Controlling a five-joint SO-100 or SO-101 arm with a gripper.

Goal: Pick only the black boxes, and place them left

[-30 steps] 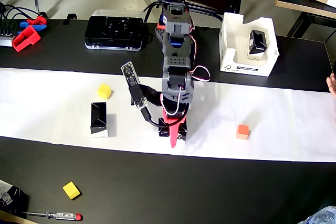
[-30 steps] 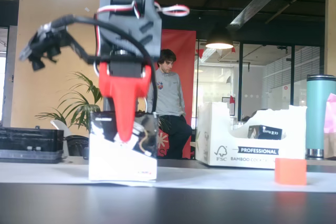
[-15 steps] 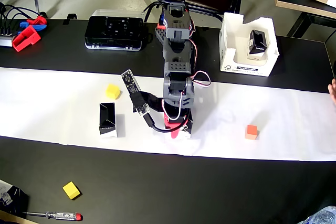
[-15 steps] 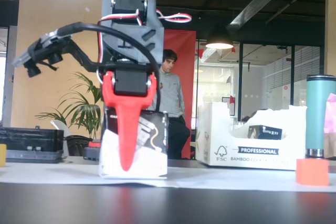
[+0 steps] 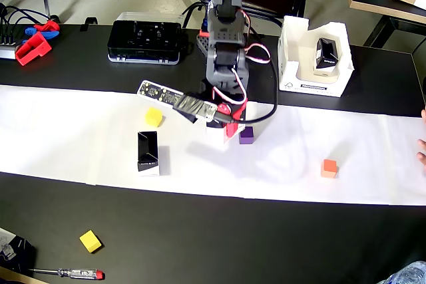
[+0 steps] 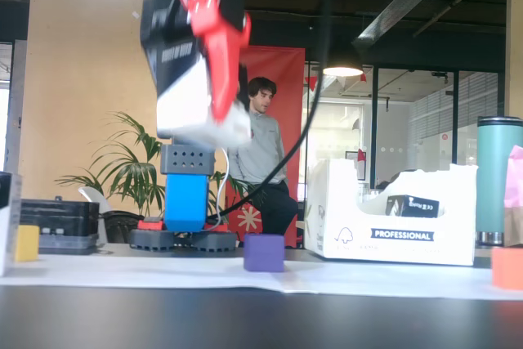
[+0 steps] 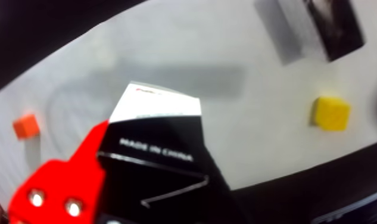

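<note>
My gripper point(image 5: 225, 126) is shut on a black box point(image 6: 181, 79) with a white end and holds it well above the white paper, just left of the purple cube point(image 5: 247, 135). In the wrist view the held box point(image 7: 158, 143) fills the middle, with the red finger point(image 7: 59, 184) pressed against its left side. A second black box point(image 5: 148, 153) stands on the paper to the left in the overhead view and shows in the wrist view point(image 7: 318, 27) at the top right. A third black box point(image 5: 327, 54) sits in a white holder point(image 5: 293, 64) at the back right.
A yellow cube point(image 5: 154, 116) and an orange cube point(image 5: 329, 168) lie on the paper. Another yellow cube point(image 5: 90, 241) and a screwdriver point(image 5: 66, 273) lie on the black table in front. A flat black device point(image 5: 145, 33) stands behind, left of the arm's base.
</note>
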